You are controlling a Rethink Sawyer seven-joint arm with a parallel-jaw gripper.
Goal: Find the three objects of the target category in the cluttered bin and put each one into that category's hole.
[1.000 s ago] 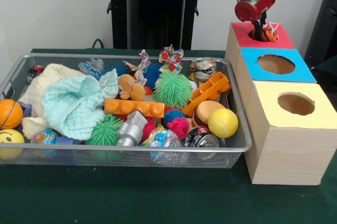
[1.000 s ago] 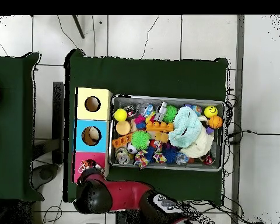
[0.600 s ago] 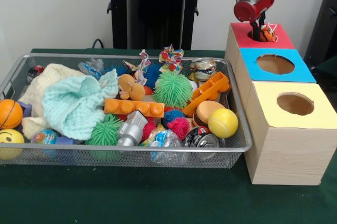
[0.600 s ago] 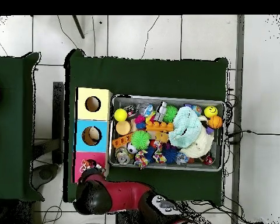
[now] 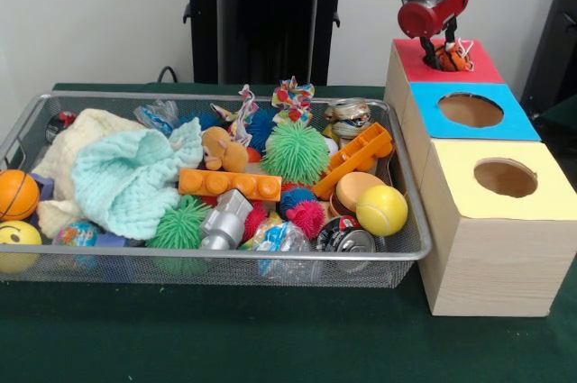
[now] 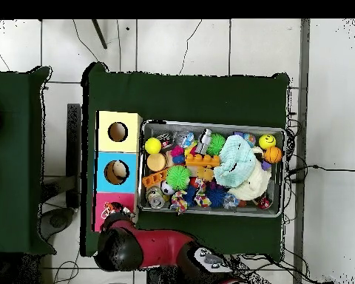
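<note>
End effector (image 5: 439,51) hangs upright over red hole (image 5: 439,60).

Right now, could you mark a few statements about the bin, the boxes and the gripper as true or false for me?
1. The gripper is over the red box's hole. True.
2. A small orange toy sits at that hole. True.
3. The yellow ball lies inside the yellow box. False: it lies in the wire bin, near the corner beside the boxes.
4. The blue box stands between the red and yellow ones. True.
5. The knitted cloth is bright red. False: it is pale mint green.
</note>
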